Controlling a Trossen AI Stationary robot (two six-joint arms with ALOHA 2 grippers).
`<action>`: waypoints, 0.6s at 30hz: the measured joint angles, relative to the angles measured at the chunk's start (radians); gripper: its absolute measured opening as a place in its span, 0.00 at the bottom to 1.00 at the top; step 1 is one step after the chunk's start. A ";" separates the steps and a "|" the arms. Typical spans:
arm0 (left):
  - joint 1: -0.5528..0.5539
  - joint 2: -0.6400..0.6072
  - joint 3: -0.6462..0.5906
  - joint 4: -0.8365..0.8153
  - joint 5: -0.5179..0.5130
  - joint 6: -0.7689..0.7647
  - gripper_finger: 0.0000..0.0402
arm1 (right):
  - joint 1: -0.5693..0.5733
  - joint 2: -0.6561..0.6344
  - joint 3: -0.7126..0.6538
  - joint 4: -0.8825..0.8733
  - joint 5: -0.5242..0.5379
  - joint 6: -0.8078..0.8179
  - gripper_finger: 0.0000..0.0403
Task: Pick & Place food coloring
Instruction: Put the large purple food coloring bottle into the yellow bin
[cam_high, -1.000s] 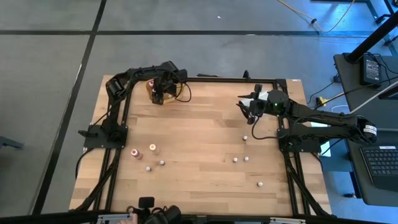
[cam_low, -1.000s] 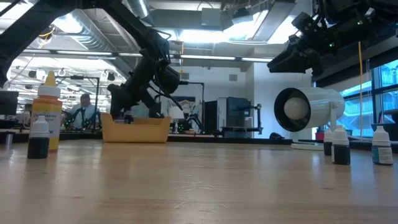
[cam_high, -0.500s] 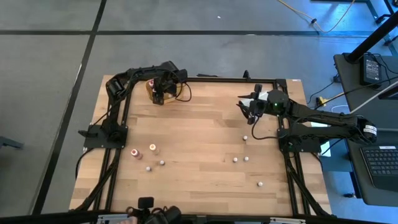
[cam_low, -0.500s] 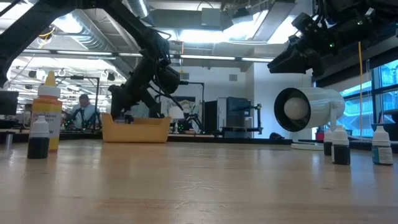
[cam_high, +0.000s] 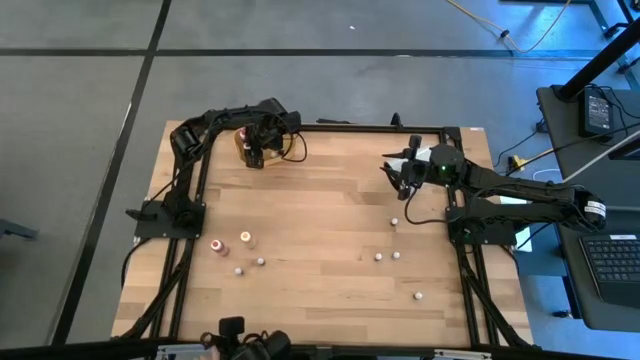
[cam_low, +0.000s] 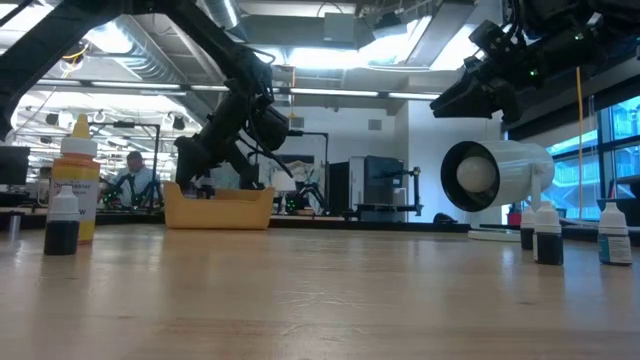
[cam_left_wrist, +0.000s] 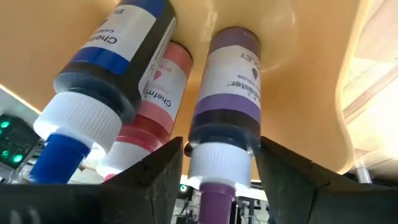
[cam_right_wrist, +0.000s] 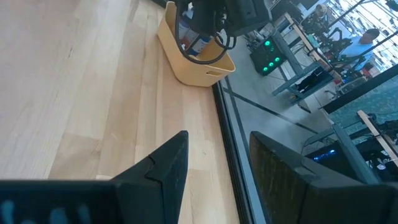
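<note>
Food coloring bottles (cam_low: 61, 218) are standing scattered across the tabletop (cam_high: 320, 240), while three are lying in the tray (cam_high: 247, 147) at its far left corner: blue (cam_left_wrist: 109, 59), pink (cam_left_wrist: 158, 93) and purple (cam_left_wrist: 227, 93). The left pincer (cam_left_wrist: 214, 163) is hanging in the tray, fingers parted either side of the purple bottle's white cap without pressing it. The right pincer (cam_right_wrist: 214, 158) is waiting empty and parted above the tabletop's right side. These bottles look light, rigid and smooth, likely slippery; gripping across the body or ribbed cap seems safest.
</note>
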 joint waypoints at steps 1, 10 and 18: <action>0.000 0.000 0.000 0.000 0.000 0.000 0.50 | 0.000 0.000 0.000 0.000 0.000 0.000 0.43; 0.000 -0.011 0.000 -0.043 -0.091 0.025 0.58 | 0.000 0.000 0.000 0.000 0.000 0.000 0.43; -0.001 -0.073 0.000 -0.078 -0.079 0.015 0.57 | 0.000 0.000 0.000 0.000 0.000 0.000 0.43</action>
